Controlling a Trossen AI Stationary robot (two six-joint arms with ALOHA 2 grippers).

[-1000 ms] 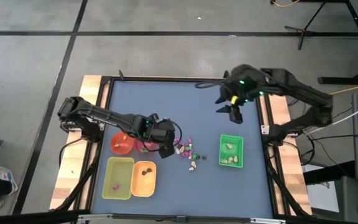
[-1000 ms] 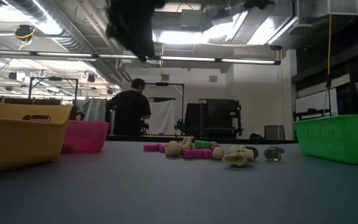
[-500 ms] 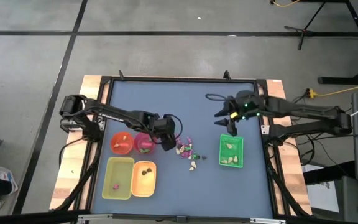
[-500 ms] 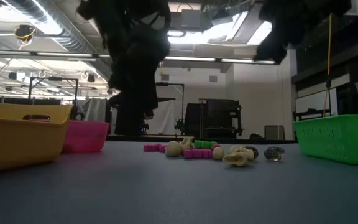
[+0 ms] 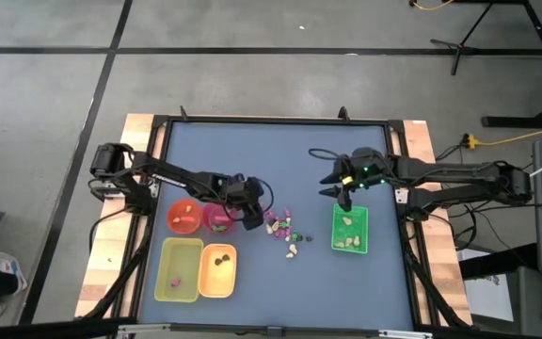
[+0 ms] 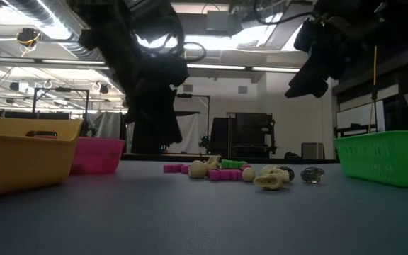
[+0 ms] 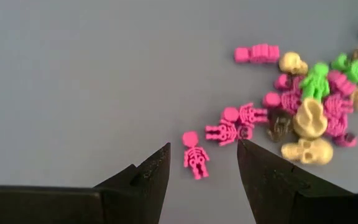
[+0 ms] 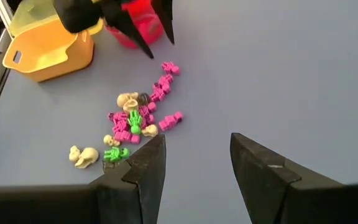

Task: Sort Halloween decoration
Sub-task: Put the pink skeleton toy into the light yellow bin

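Left hand [image 7: 202, 163] — spread — above magenta skeleton [image 7: 195, 154]

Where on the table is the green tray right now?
In the high view, the green tray sits on the table's right side, just below the right gripper, with the loose pile of trinkets to its left.

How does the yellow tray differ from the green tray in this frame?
The yellow tray sits on the left arm's side, next to an orange container; the green tray stands alone on the right arm's side. The yellow tray looks larger from above. Both are rectangular and the green one holds a few trinkets, the yellow one only a small magenta piece.
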